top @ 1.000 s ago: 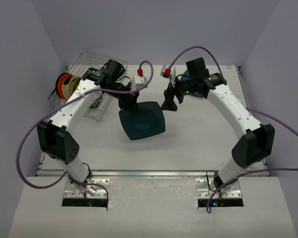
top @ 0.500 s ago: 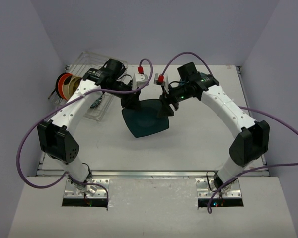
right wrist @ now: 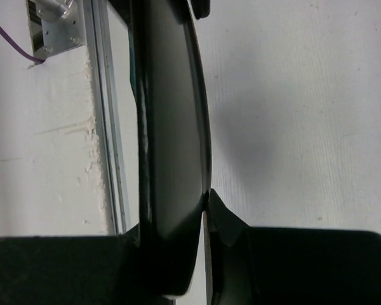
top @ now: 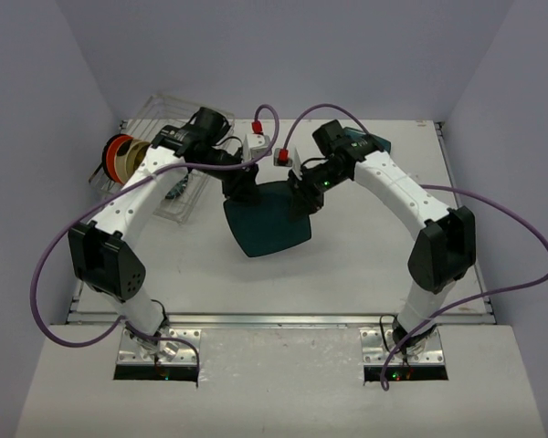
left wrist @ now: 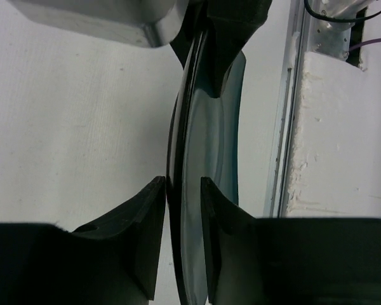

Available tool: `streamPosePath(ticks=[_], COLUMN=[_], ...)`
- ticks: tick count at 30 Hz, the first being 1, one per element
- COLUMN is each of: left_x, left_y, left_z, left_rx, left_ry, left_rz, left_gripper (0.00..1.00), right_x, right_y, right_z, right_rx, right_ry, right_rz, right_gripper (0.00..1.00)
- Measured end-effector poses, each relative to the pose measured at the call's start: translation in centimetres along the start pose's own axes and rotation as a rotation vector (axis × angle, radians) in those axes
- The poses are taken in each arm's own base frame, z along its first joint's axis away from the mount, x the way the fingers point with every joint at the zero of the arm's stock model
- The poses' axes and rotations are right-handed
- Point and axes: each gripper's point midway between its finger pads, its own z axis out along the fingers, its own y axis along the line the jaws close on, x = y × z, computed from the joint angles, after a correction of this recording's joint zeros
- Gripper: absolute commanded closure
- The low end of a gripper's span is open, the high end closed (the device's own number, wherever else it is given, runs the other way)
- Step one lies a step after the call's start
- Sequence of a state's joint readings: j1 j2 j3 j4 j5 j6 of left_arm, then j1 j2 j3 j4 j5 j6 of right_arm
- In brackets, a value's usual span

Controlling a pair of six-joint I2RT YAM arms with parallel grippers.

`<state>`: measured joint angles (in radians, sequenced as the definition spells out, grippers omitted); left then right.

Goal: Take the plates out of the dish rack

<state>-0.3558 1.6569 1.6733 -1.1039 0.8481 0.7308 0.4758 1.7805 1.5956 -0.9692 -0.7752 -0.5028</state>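
Note:
A dark teal rounded-square plate (top: pixel 267 219) hangs tilted above the table's middle, between both arms. My left gripper (top: pixel 242 187) straddles its upper left rim. In the left wrist view the plate (left wrist: pixel 206 127) stands edge-on between the fingers of my left gripper (left wrist: pixel 183 184), and a sliver of table shows beside one finger. My right gripper (top: pixel 303 193) is shut on the plate's upper right edge. Seen from the right wrist, the plate (right wrist: pixel 171 127) fills the jaws of my right gripper (right wrist: pixel 178 210). The dish rack (top: pixel 155 117) at the far left holds upright plates, among them an orange-red one (top: pixel 117 157).
A clear tray (top: pixel 178 208) lies under the rack's near end. Part of a teal plate (top: pixel 373 141) shows behind the right arm at the back. Purple cables loop over both arms. The table's metal front rail (top: pixel 283 319) runs along the near edge.

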Motion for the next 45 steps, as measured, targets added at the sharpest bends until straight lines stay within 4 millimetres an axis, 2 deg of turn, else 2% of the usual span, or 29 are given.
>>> streamPosePath(ticks=[3,5,9,12,14,17,19,21,23,26,31,36,45], left_x=[-0.5,-0.9,-1.6,-2.3,-2.8,-3.4,-3.4,-3.1,-3.2,-4.0,-4.4,-4.1,-3.5], left_y=[0.1,0.5,2.4,4.3,6.0,8.7,10.3,11.8,12.3,12.0,12.0,12.2,12.4], left_z=[0.1,0.2,-0.1,-0.9,-2.3,-5.7,-8.8,-11.6,-13.0,-13.4,-13.1,-12.8,-12.3], left_rx=[0.000,-0.021,-0.118,-0.218,-0.311,-0.452,-0.543,-0.637,-0.691,-0.705,-0.704,-0.700,-0.692], left_ry=[-0.020,-0.028,-0.045,-0.069,-0.094,-0.165,-0.214,-0.248,-0.267,-0.290,-0.304,-0.303,-0.298], left_rz=[-0.001,-0.017,-0.061,-0.094,-0.113,-0.159,-0.189,-0.216,-0.221,-0.204,-0.197,-0.211,-0.234], left_gripper=[0.03,0.00,0.00,0.00,0.00,0.00,0.00,0.00,0.00,0.00,0.00,0.00,0.00], right_x=[0.3,0.6,0.3,0.0,0.2,1.0,1.5,2.1,2.8,5.1,9.4,11.6,14.5], right_y=[0.1,0.1,-0.6,-3.1,-5.2,-9.2,-12.1,-16.0,-19.5,-23.4,-26.8,-28.5,-31.5], right_z=[-0.1,-0.2,-1.0,-2.5,-3.8,-6.4,-8.0,-10.4,-12.2,-14.7,-17.4,-17.6,-16.8], right_rx=[0.003,-0.003,-0.038,-0.031,-0.014,0.037,0.076,0.123,0.164,0.231,0.293,0.309,0.343], right_ry=[0.016,0.020,-0.038,-0.120,-0.178,-0.261,-0.307,-0.367,-0.420,-0.476,-0.520,-0.532,-0.535], right_rz=[0.030,0.069,0.217,0.353,0.435,0.579,0.644,0.710,0.742,0.790,0.885,0.927,0.933], right_gripper=[1.00,1.00,1.00,1.00,1.00,1.00,1.00,1.00,1.00,1.00,1.00,1.00,1.00])
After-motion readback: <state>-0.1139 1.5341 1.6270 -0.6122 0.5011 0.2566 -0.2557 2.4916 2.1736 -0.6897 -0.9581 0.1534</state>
